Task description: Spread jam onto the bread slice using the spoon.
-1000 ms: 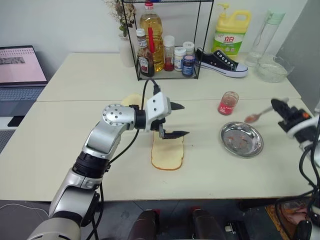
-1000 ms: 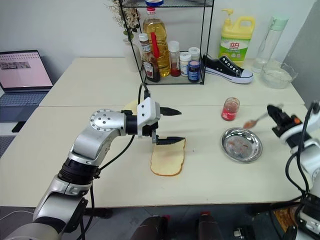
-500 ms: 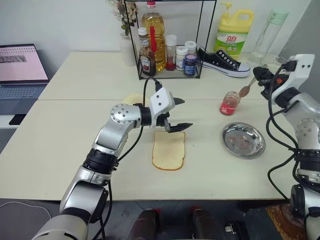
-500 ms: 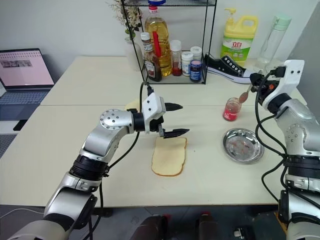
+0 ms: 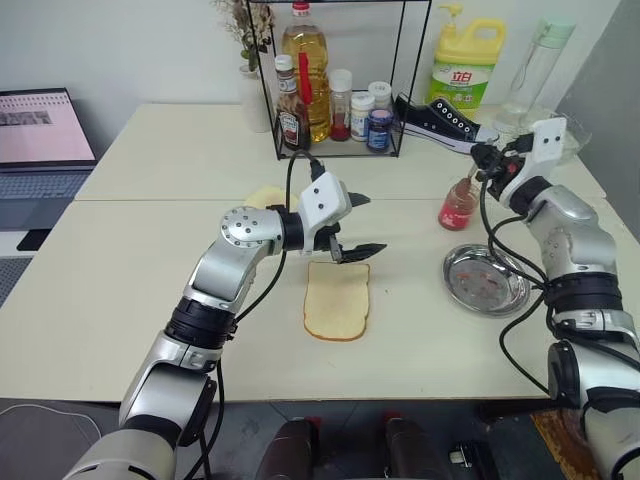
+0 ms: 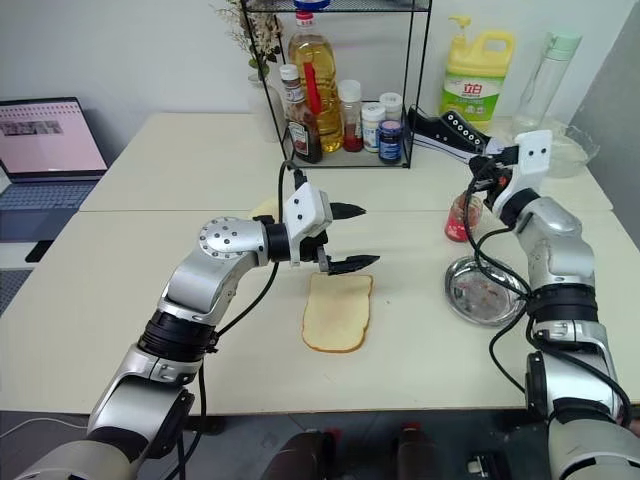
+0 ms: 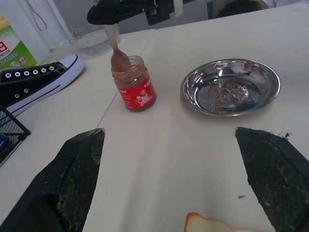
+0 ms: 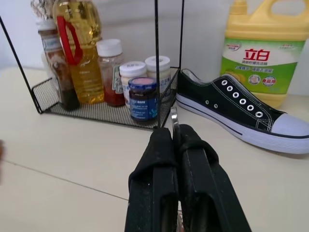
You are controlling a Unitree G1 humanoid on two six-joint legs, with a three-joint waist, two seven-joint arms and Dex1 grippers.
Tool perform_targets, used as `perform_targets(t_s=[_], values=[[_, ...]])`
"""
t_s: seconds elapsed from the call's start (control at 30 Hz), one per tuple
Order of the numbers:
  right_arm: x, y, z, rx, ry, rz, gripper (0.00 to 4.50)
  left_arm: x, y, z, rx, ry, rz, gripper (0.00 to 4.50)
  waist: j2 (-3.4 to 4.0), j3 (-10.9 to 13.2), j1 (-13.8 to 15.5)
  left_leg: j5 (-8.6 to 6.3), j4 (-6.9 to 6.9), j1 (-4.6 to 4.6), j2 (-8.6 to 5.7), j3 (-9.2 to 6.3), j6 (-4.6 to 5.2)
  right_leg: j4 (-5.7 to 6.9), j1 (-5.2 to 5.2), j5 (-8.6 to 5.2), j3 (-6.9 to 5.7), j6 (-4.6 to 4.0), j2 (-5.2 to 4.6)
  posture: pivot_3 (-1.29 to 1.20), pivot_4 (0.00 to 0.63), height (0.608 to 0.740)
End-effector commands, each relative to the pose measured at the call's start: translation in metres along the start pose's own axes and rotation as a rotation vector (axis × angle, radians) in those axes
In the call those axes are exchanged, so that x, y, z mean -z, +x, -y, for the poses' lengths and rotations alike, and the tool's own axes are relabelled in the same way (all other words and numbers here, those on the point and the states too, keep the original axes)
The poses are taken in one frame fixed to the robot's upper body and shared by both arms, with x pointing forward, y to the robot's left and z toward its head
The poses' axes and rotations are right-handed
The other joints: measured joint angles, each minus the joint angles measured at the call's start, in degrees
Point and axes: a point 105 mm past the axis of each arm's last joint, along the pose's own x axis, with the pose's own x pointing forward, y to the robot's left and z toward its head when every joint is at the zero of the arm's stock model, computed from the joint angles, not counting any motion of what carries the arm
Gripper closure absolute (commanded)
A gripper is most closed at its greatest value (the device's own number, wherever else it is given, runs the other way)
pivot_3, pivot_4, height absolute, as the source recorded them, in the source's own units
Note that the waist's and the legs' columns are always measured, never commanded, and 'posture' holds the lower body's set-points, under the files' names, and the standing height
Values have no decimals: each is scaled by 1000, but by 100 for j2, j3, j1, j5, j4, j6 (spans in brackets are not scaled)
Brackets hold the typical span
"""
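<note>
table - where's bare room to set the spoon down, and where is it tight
Free: the near table left of the bread slice, the near edge between the bread slice and the metal dish, and the far half between the laptop and the wire rack. Crowded: around the jam jar, the dish and the right gripper, and under the left gripper.

The bread slice [image 5: 337, 299] lay on the table [image 5: 120, 290], the dish [image 5: 484, 279] to its right, the jam [image 5: 456, 205] behind the dish, the rack [image 5: 335, 140] farther back.
</note>
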Motion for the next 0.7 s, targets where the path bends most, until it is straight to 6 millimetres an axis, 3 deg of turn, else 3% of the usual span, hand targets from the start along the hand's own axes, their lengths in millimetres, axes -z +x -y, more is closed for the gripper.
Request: perform_targets(t_s=[0.03, 0.37, 0.7], values=[[-9, 6, -3, -17, -89, 34, 4483, -15, -5, -5, -23, 45, 34, 0, 0, 0, 0, 0, 0, 0, 0, 1, 0, 0, 0, 0, 0, 0, -1, 0, 150, 740], [28, 13, -13, -24, -128, -53, 4483, -18, -6, -8, -26, 50, 27, 0, 0, 0, -11, 5, 0, 1, 1, 2, -9, 2, -3, 0, 2, 0, -1, 0, 150, 740], [34, 17, -12, 14, -10, -75, 4483, -27, -8, -12, -52, 34, 50, 0, 0, 0, -12, 9, 0, 1, 1, 1, -16, 4, -3, 0, 3, 0, 0, 0, 150, 740]])
